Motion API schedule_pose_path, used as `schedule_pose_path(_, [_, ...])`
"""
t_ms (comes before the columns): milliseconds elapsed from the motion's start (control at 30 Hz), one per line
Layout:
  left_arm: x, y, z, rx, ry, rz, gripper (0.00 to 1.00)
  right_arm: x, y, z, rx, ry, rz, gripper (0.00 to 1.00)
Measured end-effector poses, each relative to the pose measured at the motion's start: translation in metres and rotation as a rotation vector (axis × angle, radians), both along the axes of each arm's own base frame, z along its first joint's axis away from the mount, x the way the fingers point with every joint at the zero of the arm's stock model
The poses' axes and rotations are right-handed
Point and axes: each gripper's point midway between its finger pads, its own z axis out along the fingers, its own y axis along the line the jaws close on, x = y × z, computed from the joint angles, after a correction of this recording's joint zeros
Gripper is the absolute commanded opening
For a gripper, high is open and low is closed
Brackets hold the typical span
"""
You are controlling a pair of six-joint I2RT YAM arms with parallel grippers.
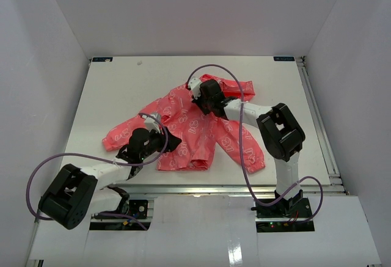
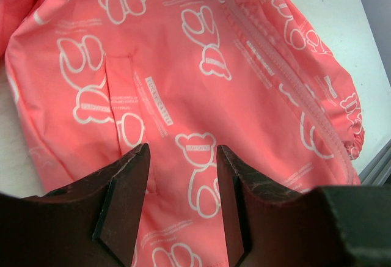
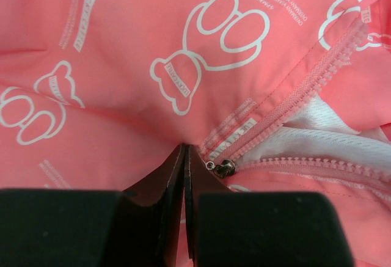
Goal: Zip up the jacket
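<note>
The coral-pink jacket (image 1: 189, 126) lies spread front-up on the table, sleeves out to both sides. My right gripper (image 1: 198, 99) is at its upper front, near the collar. In the right wrist view that gripper (image 3: 184, 148) is shut, with the fabric (image 3: 122, 47) puckering at its tips. The dark zipper slider (image 3: 223, 168) sits just right of them. Past the slider the zipper is parted over white lining (image 3: 317, 126). My left gripper (image 1: 160, 143) is over the left front panel. It stands open (image 2: 182, 154) over the fabric (image 2: 183, 65) with nothing between its fingers, and the closed zipper (image 2: 287, 77) runs to its right.
The white table (image 1: 122, 90) is boxed in by white walls at the left, back and right. A metal rail (image 1: 317, 126) runs along its right edge. Purple cables (image 1: 244, 157) loop from both arms over the jacket's lower part and the near edge.
</note>
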Motion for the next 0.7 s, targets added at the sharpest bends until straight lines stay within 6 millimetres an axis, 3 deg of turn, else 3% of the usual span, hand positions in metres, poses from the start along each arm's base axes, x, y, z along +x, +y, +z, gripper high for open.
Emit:
schedule_pose_path(167, [0.006, -0.016, 0.014, -0.017, -0.037, -0.077, 0.58, -0.003, 0.006, 0.015, 0.045, -0.002, 0.017, 0.08])
schedule_pose_path(267, [0.003, -0.025, 0.006, -0.017, -0.025, -0.12, 0.53, -0.004, 0.008, 0.022, 0.067, -0.003, 0.02, 0.08])
schedule_pose_path(333, [0.001, -0.027, -0.004, -0.004, 0.001, -0.131, 0.52, -0.006, 0.01, 0.026, 0.08, 0.0, 0.027, 0.26])
schedule_pose_path(367, [-0.001, -0.027, -0.01, 0.001, 0.013, -0.136, 0.52, -0.007, 0.01, 0.027, 0.084, -0.001, 0.03, 0.31])
schedule_pose_path(467, [-0.007, -0.028, -0.019, 0.007, 0.034, -0.154, 0.52, -0.014, 0.007, 0.031, 0.093, -0.001, 0.035, 0.34])
schedule_pose_path(567, [-0.015, -0.038, -0.022, 0.031, 0.028, -0.187, 0.51, -0.023, -0.001, 0.031, 0.09, -0.002, 0.032, 0.46])
schedule_pose_path(700, [-0.02, -0.045, -0.038, 0.101, 0.05, -0.177, 0.52, -0.028, -0.01, 0.02, 0.08, 0.005, 0.003, 0.42])
